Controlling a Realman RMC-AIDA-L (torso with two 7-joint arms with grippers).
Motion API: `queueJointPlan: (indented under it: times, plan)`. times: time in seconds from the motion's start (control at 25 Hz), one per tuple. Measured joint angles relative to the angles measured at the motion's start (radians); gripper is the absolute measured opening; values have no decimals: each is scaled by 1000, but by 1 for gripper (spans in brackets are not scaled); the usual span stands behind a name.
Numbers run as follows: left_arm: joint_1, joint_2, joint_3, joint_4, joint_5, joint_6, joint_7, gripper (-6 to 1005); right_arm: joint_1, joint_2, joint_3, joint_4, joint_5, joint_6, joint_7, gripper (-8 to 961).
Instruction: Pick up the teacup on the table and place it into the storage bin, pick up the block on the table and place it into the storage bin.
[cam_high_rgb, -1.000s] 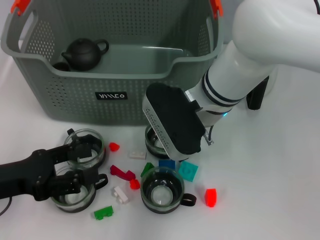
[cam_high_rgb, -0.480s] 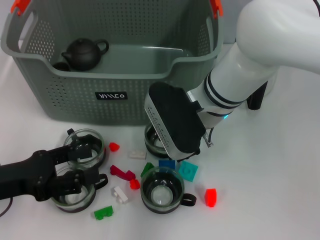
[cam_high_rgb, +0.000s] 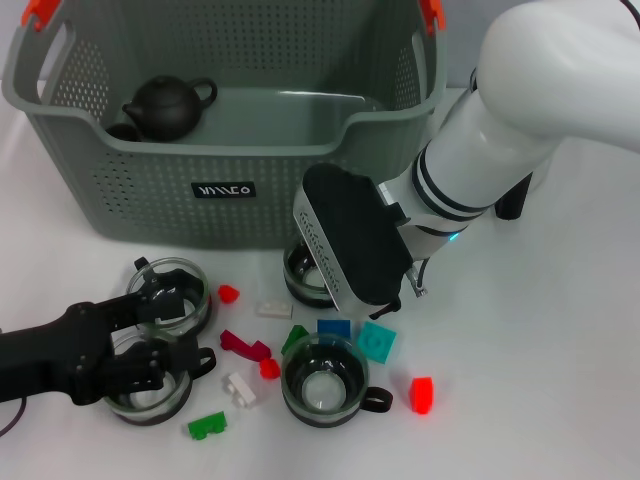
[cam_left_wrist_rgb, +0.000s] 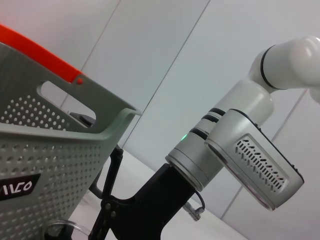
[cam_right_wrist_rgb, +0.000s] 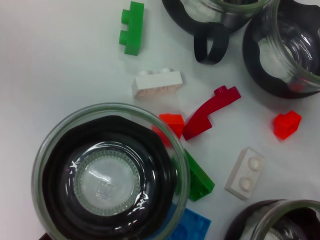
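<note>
**Glass teacups and blocks before the storage bin**

Head view: the right gripper (cam_high_rgb: 352, 300) hangs over a teacup (cam_high_rgb: 300, 280) just in front of the storage bin (cam_high_rgb: 230, 150); whether its fingers are open or closed cannot be told. The left gripper (cam_high_rgb: 150, 335) hangs well above the white surface (cam_high_rgb: 540, 350) and two more cups, its fingers spread. A dark teapot (cam_high_rgb: 168, 108) sits inside the bin, a stiff, perforated grey plastic basket.

Left wrist view: the bin's wall, the right arm and a glass cup's rim show.

Right wrist view: a round clear-glass cup (cam_right_wrist_rgb: 107, 172) with a dark base stands among small hard plastic blocks, one a white block (cam_right_wrist_rgb: 157, 82). The glass is probably smooth, slippery and breakable; its rim or black loop handle looks the best hold. The blocks seem light and rigid.
</note>
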Motion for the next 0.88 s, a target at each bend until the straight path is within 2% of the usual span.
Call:
queueJointPlan:
  times: [0.04,0.44,0.6,0.88]
  plan:
    - [0,1,0,0,0,0,0,875,-1,0,0,-1,0,0,1,231]
    - [2,6,0,1,0,0,0,874,-16,-3,0,-47,0,-37,20,135]
    - [2,7,0,1,0,0,0,874,-44,-8,11,-132,0,-95,48,56]
    - [2,8,0,0,0,11,0,874,-96,-14,73,-294,0,-251,109,55]
